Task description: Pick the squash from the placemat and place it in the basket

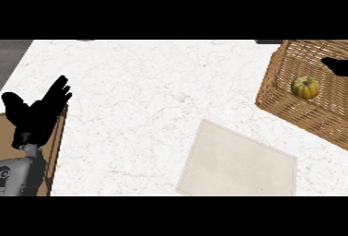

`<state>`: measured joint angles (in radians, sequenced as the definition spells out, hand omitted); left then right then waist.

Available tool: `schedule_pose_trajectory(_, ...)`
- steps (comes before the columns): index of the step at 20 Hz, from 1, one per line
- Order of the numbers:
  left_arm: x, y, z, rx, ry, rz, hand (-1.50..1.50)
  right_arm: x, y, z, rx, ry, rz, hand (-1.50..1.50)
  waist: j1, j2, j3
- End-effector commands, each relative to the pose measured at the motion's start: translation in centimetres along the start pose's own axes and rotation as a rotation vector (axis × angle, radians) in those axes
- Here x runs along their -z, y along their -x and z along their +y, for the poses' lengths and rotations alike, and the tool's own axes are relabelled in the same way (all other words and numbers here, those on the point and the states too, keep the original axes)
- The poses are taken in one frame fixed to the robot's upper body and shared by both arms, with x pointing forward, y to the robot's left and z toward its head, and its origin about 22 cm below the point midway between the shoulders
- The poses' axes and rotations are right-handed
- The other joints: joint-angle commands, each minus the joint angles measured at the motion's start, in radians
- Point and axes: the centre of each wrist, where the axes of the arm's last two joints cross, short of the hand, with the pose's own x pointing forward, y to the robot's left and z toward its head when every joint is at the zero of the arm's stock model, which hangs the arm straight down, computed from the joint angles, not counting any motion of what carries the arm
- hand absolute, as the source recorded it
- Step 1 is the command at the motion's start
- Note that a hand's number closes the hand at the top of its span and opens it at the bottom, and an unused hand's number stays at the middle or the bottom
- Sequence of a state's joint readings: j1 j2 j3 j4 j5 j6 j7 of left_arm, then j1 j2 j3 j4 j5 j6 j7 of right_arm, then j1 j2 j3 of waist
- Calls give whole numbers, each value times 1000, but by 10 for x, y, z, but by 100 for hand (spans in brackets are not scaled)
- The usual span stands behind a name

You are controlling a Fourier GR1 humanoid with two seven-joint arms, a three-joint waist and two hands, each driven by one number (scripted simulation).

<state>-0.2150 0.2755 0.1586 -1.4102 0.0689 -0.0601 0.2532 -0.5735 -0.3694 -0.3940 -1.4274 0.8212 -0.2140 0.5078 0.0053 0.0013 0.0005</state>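
bright, even light – faint shadow inside basket

The counter has a white top with thin reddish veins, like marble. At its left edge a brown wooden side shows. A dark grey area lies at the upper left corner.

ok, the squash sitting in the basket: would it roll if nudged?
Probably: the squash looks rounded, so it may roll, though its ribs could slow that. The wicker basket walls should contain it. Its skin looks smooth, possibly slippery for fingers.
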Motion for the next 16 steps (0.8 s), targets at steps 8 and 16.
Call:
schedule_pose_trajectory(8, 9, -4, 9, -7, -7, -15, 0, 18, 22, -24, 238, 110, 31, -150, -12, -2, 0)
schedule_pose_trajectory(16, -5, 5, 6, 6, -32, 8, 0, 33, 63, -118, 483, 268, 183, -150, -20, -6, 0)
